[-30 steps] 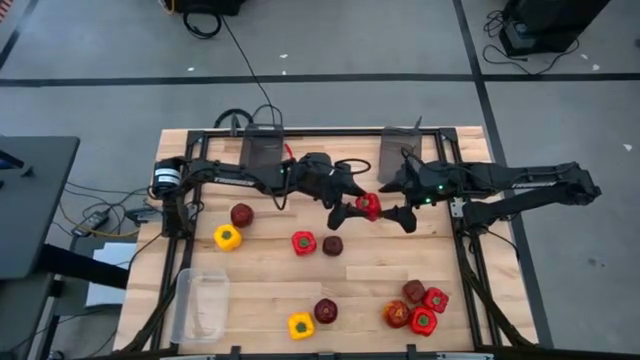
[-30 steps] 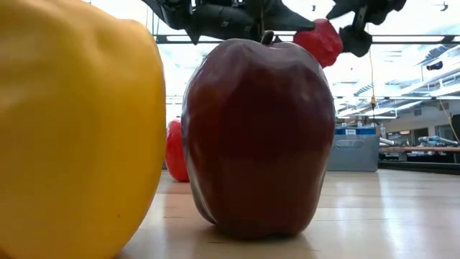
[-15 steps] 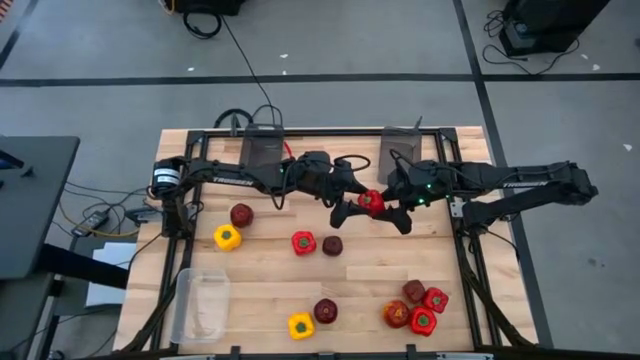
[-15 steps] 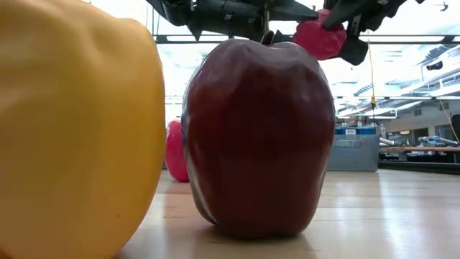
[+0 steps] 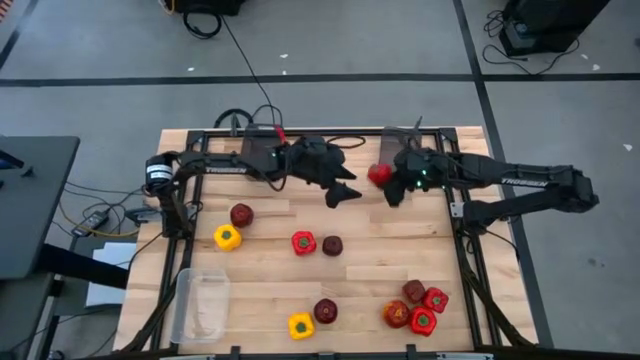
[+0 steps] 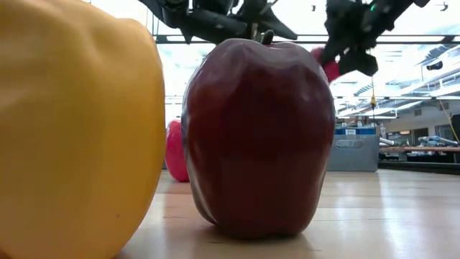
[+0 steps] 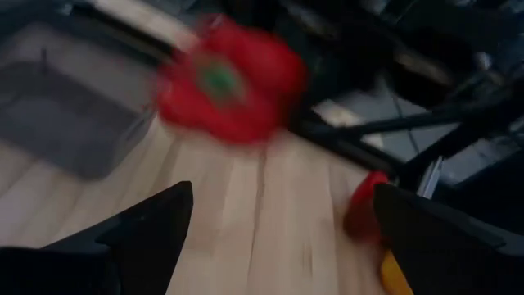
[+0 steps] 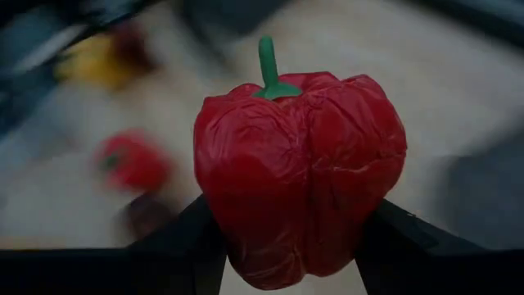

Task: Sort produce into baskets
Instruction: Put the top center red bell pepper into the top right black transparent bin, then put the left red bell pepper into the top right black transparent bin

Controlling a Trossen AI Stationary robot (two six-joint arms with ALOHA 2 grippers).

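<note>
A red bell pepper [image 8: 299, 176] with a green stem hangs in the air near the far right dark grey basket [image 5: 400, 147], with my right gripper [image 5: 388, 186] shut on it. My left gripper [image 7: 282, 233] stands open just to the pepper's left, holding nothing; the pepper [image 7: 229, 82] shows beyond its fingers. A second dark grey basket [image 5: 262, 152] stands at the far left. The clear tub [image 5: 203, 305] sits at the near left. Other produce lies loose on the table. My right gripper pinches the red pepper's lower body between its two fingers [image 8: 184, 246], one on each side [image 8: 214, 221]. The pepper is lifted clear of the table, and in the wrist view its stem [image 8: 268, 65] points away from the fingers.
Loose on the table are a yellow pepper [image 5: 227, 237], a maroon fruit [image 5: 241, 214], a red pepper [image 5: 303, 242] beside a maroon fruit [image 5: 332, 245], a yellow pepper [image 5: 300, 325] and a cluster of several items [image 5: 415, 305] near right. A dark frame rims the table.
The red pepper has passed from my left gripper to my right. My left gripper has opened, let go and drawn back toward the far left. My right gripper has shut on the pepper and carried it toward the far edge, by the right grey basket.
</note>
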